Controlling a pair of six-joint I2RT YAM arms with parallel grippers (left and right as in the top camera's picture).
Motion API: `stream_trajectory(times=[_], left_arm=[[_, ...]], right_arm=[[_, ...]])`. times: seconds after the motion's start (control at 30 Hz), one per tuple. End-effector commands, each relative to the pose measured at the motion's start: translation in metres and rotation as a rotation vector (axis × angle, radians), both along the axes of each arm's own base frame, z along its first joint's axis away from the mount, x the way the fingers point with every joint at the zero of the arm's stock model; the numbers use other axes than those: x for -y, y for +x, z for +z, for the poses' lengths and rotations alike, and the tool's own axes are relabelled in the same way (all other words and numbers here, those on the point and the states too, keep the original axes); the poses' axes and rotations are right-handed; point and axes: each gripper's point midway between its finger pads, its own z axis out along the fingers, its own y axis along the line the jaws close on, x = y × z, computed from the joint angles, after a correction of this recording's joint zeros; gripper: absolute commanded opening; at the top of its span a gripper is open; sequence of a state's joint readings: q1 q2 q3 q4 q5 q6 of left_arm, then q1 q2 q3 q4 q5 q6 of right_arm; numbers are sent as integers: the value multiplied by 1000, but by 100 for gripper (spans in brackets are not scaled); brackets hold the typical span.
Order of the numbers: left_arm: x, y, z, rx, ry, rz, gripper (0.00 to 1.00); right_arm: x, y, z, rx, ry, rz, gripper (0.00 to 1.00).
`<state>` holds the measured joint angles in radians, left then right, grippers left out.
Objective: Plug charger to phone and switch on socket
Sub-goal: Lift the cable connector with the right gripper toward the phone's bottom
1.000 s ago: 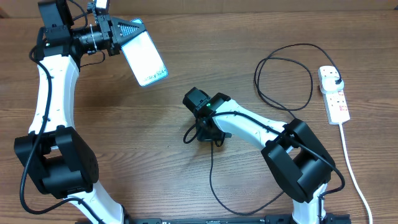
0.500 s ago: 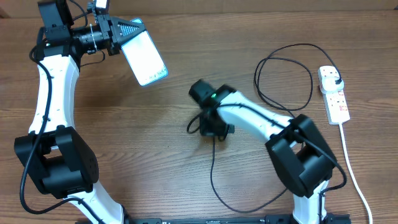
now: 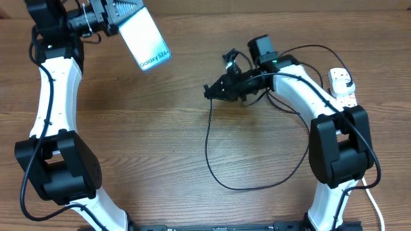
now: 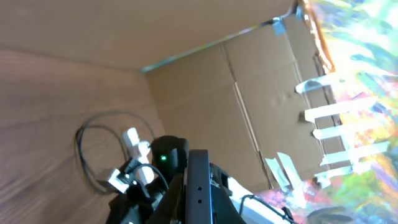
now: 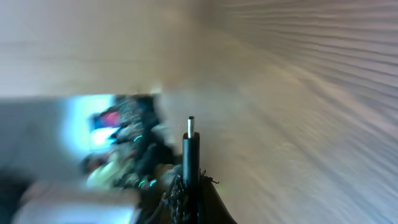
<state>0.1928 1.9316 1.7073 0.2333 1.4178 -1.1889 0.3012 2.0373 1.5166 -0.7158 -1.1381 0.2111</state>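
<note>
My left gripper point(image 3: 122, 9) is shut on one end of the phone point(image 3: 145, 41) and holds it in the air at the back left, its lit light-blue screen facing up. In the left wrist view the phone's black edge point(image 4: 199, 186) stands between the fingers. My right gripper point(image 3: 216, 92) is shut on the charger's connector end point(image 5: 190, 146), with the metal tip point(image 5: 191, 123) sticking out past the fingers. The black cable point(image 3: 212, 154) hangs down from it and loops over the table. The white socket point(image 3: 347, 96) lies at the right edge with the black plug point(image 3: 347, 81) in it.
My right arm point(image 3: 302, 90) crosses over the cable loop near the socket. The socket's thick white cord point(image 3: 369, 192) runs along the right edge to the front. Cardboard walls point(image 4: 273, 106) stand behind the table. The right wrist view is blurred by motion.
My right gripper has lifted the connector end from the table's middle and swung it back. My left gripper has raised the phone further toward the back.
</note>
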Motion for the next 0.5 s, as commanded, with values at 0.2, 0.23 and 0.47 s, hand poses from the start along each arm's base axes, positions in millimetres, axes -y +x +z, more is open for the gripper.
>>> stream_trajectory(times=[0.2, 0.23, 0.47], left_arm=[[7, -4, 27, -36, -43, 6, 4], [9, -2, 27, -36, -46, 16, 5], [18, 11, 30, -28, -61, 78, 4]], right_arm=[[-9, -25, 88, 167, 443, 222, 4], [-11, -26, 88, 170, 444, 229, 4], [-18, -20, 97, 139, 437, 238, 4]])
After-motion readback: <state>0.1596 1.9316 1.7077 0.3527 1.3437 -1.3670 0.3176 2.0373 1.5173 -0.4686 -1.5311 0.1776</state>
